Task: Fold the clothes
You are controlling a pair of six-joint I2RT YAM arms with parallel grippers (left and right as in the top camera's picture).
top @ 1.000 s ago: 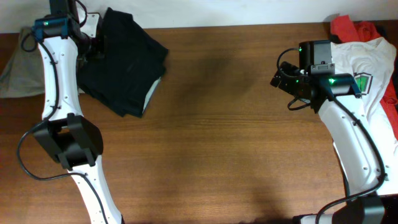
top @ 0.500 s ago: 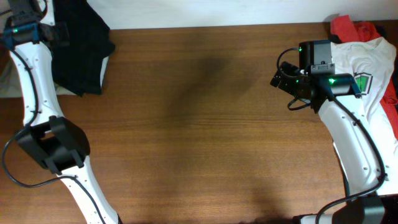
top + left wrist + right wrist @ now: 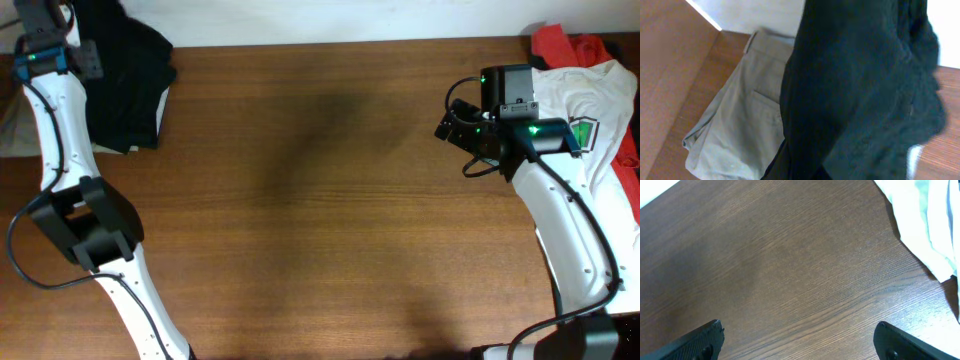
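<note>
From above, the black garment hangs from the left claw above the far left corner of the desk, its edge over the khaki trousers. The left claw sits against the dark cloth, shut and gripping it. If it has only a pinch of one layer, a pull could slip free or drag the cloth into a worse tangle. The white T-shirt and the red piece lie together at the far right. In the left wrist view, black fabric fills most of the frame in thick folds, with the khaki trousers just beside and partly under it. Any tug may catch them and haul both along, or tip cloth over the nearby desk edge. In the right wrist view, the right claw hangs wide open and empty over bare wood, with the T-shirt's hem near one finger. It is too far off to steady the black garment, so a one-armed fold would likely come out crooked.
</note>
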